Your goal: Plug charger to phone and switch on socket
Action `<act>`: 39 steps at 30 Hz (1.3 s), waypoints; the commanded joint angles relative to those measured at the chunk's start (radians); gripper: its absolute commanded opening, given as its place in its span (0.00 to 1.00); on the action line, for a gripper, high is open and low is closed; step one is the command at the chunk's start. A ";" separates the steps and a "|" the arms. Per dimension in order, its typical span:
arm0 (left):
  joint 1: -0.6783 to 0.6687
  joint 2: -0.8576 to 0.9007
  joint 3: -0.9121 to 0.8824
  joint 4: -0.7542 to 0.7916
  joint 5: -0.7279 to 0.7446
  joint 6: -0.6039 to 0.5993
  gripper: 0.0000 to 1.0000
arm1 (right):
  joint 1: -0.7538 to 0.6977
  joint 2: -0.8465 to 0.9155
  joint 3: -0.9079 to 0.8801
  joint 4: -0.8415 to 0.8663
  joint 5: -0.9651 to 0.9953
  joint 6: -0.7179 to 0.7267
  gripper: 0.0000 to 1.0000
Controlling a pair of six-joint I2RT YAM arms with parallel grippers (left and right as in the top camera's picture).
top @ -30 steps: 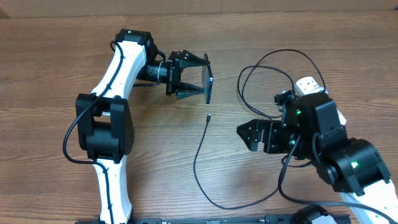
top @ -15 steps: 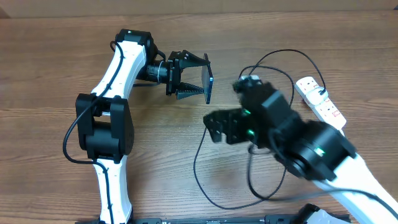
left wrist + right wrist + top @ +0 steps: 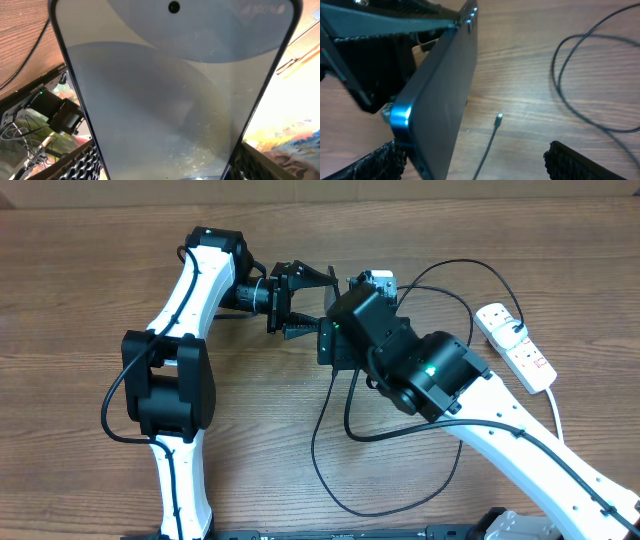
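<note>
While the left claw (image 3: 308, 302) pinches the phone (image 3: 445, 95) upright (likely to expose its port), the right claw (image 3: 482, 162) hangs spread just beside the phone, over the charger tip (image 3: 499, 117) lying on the bench (image 3: 80, 280).

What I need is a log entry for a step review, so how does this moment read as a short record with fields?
phone: on edge above the table, clamped in the left tool
right tool: open, empty, close beside the phone
cable tip: lying loose on the table, not in the phone
power strip: on the table's right side; switch state too small to tell
</note>
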 commanded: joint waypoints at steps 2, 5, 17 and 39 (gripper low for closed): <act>0.010 0.005 0.027 -0.004 0.048 -0.003 0.71 | 0.072 -0.005 0.035 0.060 0.206 -0.017 0.86; 0.010 0.005 0.027 -0.004 0.048 -0.004 0.71 | 0.111 -0.004 0.035 0.105 0.290 -0.027 0.81; 0.010 0.005 0.027 -0.004 0.048 -0.003 0.70 | 0.129 0.027 0.035 0.137 0.288 0.008 0.71; 0.010 0.005 0.027 -0.004 0.048 0.006 0.70 | 0.127 0.064 0.035 0.117 0.260 0.019 0.54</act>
